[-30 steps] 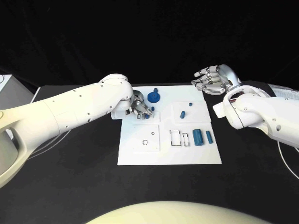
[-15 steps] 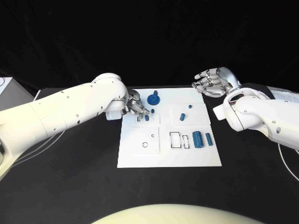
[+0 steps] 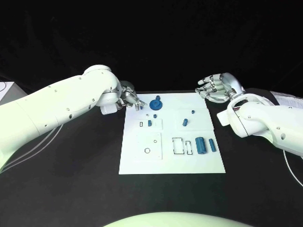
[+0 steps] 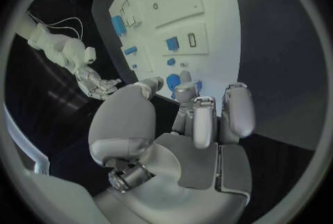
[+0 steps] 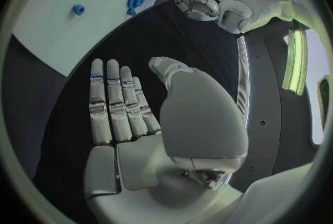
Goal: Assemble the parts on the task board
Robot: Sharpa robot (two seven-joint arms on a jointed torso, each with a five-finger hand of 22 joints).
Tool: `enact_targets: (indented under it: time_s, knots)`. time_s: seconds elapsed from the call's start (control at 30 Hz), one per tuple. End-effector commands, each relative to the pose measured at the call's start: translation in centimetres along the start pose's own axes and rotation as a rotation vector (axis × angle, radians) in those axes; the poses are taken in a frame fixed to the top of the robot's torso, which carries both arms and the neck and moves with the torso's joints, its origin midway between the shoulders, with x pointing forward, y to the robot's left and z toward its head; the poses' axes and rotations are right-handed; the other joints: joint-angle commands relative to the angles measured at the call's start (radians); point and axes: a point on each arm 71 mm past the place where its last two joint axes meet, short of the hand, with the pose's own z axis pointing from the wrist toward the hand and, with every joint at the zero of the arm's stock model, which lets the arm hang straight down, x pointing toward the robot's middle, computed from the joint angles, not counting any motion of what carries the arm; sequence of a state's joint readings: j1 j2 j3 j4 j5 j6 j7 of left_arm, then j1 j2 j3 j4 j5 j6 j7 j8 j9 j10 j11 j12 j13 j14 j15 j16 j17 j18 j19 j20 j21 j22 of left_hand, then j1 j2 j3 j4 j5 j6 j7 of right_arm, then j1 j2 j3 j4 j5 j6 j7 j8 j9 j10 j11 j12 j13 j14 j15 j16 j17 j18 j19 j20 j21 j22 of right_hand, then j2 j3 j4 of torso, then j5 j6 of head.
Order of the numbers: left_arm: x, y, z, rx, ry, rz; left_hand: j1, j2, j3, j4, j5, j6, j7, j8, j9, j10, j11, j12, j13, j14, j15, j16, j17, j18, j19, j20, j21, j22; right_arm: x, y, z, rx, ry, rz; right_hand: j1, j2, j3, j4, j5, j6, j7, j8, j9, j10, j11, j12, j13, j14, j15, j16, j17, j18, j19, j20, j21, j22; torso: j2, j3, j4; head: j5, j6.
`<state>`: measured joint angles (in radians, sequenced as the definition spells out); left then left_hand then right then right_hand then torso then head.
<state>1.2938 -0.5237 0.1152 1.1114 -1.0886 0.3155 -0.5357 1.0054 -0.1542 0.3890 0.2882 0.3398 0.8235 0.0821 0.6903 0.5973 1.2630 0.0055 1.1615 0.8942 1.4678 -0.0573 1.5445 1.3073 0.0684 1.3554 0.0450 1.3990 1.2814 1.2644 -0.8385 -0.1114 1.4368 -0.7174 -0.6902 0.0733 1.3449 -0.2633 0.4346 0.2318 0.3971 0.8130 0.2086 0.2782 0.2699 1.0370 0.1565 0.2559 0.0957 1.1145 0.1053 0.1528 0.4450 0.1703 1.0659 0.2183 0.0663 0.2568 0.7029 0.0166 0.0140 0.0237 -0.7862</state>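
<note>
white task board (image 3: 192, 163) flat mid-table, small blue parts (image 3: 200, 144) — scattered on it

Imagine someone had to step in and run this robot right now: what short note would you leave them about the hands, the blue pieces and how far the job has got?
Left hand: holds nothing, fingers apart, at the far left corner of the task board.
Right hand: open and flat, holding nothing, off the board's far right corner.
Parts: the large round blue part is at the board's far edge; a small blue part sits in the left panel; two blue cylinders lie side by side on the right; another small part lies mid-board.
Done: I cannot tell which parts are seated.
Left: the slots beside the cylinders look empty.
</note>
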Motion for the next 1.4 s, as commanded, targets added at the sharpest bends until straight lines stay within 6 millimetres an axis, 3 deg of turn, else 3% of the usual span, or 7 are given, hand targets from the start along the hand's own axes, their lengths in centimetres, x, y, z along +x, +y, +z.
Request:
enact_targets:
  time_s: [0.03, 0.27, 0.6, 1.17, 1.4]
  knots:
    - [-0.8, 0.5, 0.2, -0.004, -0.036, -0.045, 0.020, 0.001, -0.004, -0.003, 0.008, -0.003, 0.003, -0.008, -0.007, -0.006, 0.004, -0.003, -0.001, 0.085, 0.007, -0.002, 0.207, 0.006, 0.001, 0.009, -0.006, 0.000, 0.1, 0.1, -0.1, -0.016, 0.009, 0.000, -0.005, 0.000, -0.003, -0.001, 0.005, -0.005, 0.025, -0.002, -0.001, -0.002, 0.007, -0.004, -0.001, -0.002, 0.005, -0.007, -0.001, 0.013, -0.009, 0.000, -0.002, -0.001, 0.003, -0.0007, -0.0006, -0.001, 0.007]
    - [-2.0, 1.7, 0.9, -0.046, -0.080, -0.078, 0.040, 0.007, -0.001, -0.004, 0.012, 0.002, 0.004, -0.014, -0.012, -0.005, 0.005, 0.000, 0.002, 0.086, 0.009, -0.001, 0.209, 0.005, 0.003, 0.011, -0.005, 0.002, 0.0, 0.1, -0.2, -0.018, 0.010, 0.001, -0.001, 0.001, -0.002, -0.005, 0.008, -0.005, 0.024, -0.002, -0.002, -0.002, 0.007, -0.004, -0.004, -0.001, 0.005, -0.009, -0.003, 0.014, -0.009, 0.000, -0.001, -0.006, 0.003, -0.0011, -0.0004, -0.001, 0.014]
    - [-2.4, 1.1, 2.2, -0.053, -0.119, -0.130, 0.051, -0.001, -0.008, 0.000, 0.013, -0.009, 0.011, -0.033, -0.026, -0.009, 0.011, -0.002, -0.003, 0.085, 0.013, -0.003, 0.206, 0.005, 0.003, 0.014, -0.005, 0.003, 0.1, 0.3, -0.3, -0.023, 0.014, 0.004, -0.001, 0.001, -0.002, -0.005, 0.008, -0.005, 0.024, -0.002, -0.002, -0.002, 0.007, -0.004, -0.004, -0.001, 0.005, -0.009, -0.003, 0.014, -0.009, 0.000, -0.001, -0.006, 0.019, -0.0056, -0.0063, 0.009, 0.033]
    - [-1.9, 0.3, 3.3, -0.063, -0.117, -0.142, 0.059, -0.008, -0.017, 0.000, 0.010, -0.021, 0.019, -0.052, -0.041, -0.015, 0.018, -0.005, -0.013, 0.084, 0.020, -0.004, 0.203, 0.006, 0.001, 0.019, -0.007, 0.001, 0.3, 0.5, -0.2, -0.025, 0.015, 0.005, 0.001, 0.001, -0.001, -0.006, 0.008, -0.005, 0.024, -0.002, -0.002, -0.003, 0.007, -0.004, -0.006, 0.000, 0.005, -0.010, -0.005, 0.014, -0.009, 0.000, -0.001, -0.008, 0.029, -0.0079, -0.0097, 0.010, 0.037]
    - [-1.8, 0.3, 3.5, -0.071, -0.107, -0.131, 0.061, -0.009, -0.018, -0.001, 0.009, -0.021, 0.020, -0.053, -0.042, -0.016, 0.019, -0.005, -0.013, 0.084, 0.020, -0.003, 0.205, 0.006, 0.001, 0.020, -0.007, 0.000, 0.3, 0.5, -0.2, -0.025, 0.015, 0.005, 0.001, 0.001, -0.001, -0.007, 0.008, -0.005, 0.024, -0.002, -0.002, -0.003, 0.007, -0.004, -0.007, -0.001, 0.005, -0.010, -0.005, 0.013, -0.009, 0.000, -0.001, -0.009, 0.030, -0.0064, -0.0106, 0.011, 0.037]
